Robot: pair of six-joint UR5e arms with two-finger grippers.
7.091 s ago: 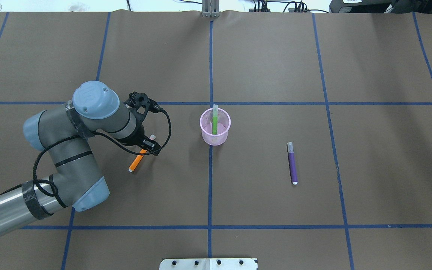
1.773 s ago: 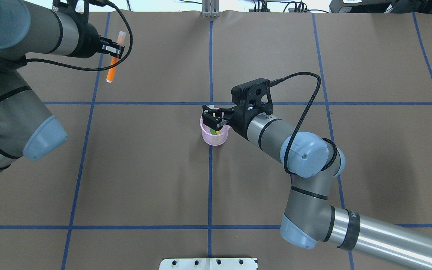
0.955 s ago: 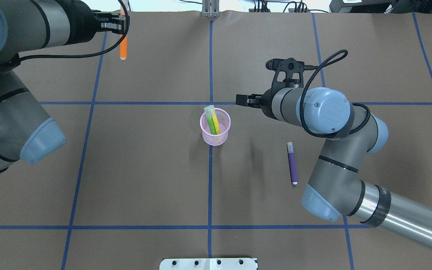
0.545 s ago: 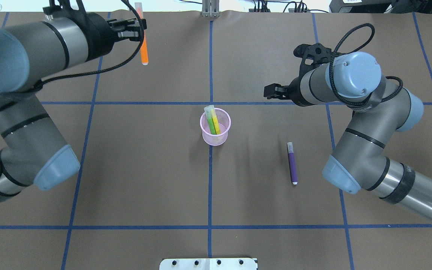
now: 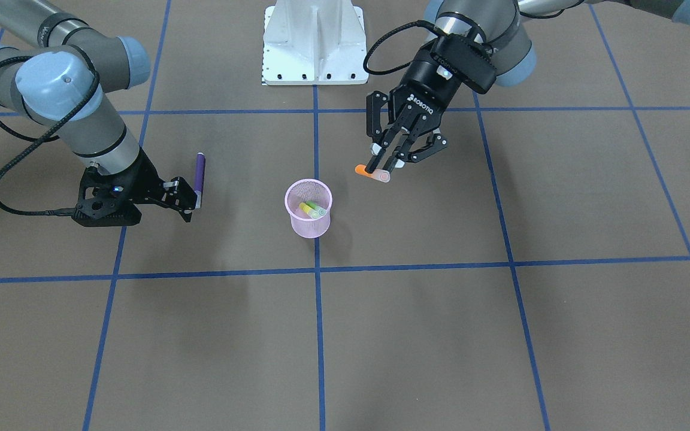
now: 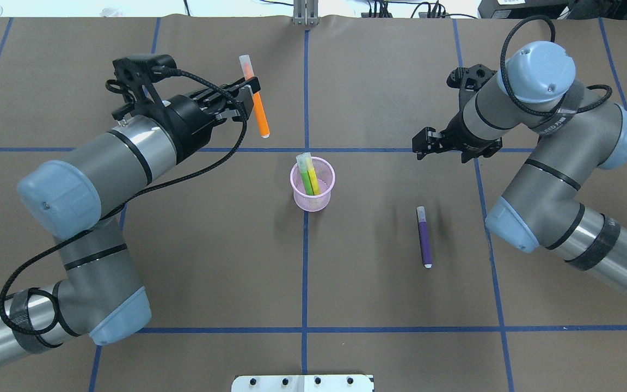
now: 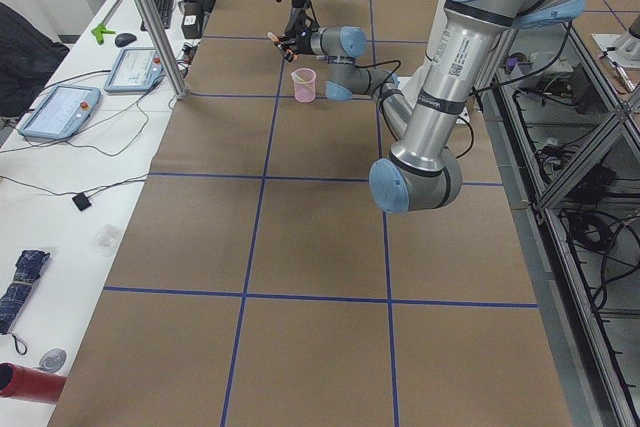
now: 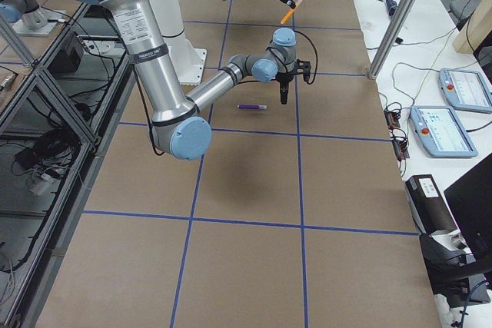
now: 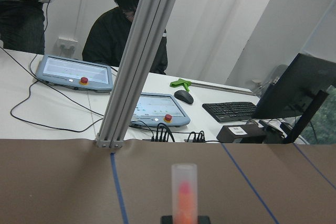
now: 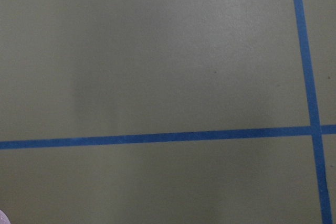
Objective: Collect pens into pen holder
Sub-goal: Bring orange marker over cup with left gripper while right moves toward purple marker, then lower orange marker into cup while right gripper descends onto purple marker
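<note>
The pale pink mesh pen holder [image 6: 312,185] [image 5: 308,209] stands at the table's centre with a green and a yellow pen upright in it. My left gripper [image 6: 251,90] [image 5: 383,169] is shut on an orange pen [image 6: 260,117] and holds it tilted in the air, beyond and left of the holder. The pen's clear cap shows in the left wrist view [image 9: 184,190]. A purple pen [image 6: 424,237] [image 5: 199,172] lies flat on the table to the holder's right. My right gripper [image 6: 421,147] [image 5: 188,200] is open and empty, above the table beyond the purple pen.
Blue tape lines [image 6: 305,272] divide the brown table into squares. A white mount plate [image 6: 302,383] [image 5: 314,42] sits at the robot's edge. An aluminium post [image 6: 305,13] stands at the far edge, with tablets and people behind it [image 9: 126,30].
My left arm has carried the orange pen rightward and nearer, toward the pen holder. My right gripper, empty since dropping the yellow pen into the holder, has drawn further right.
</note>
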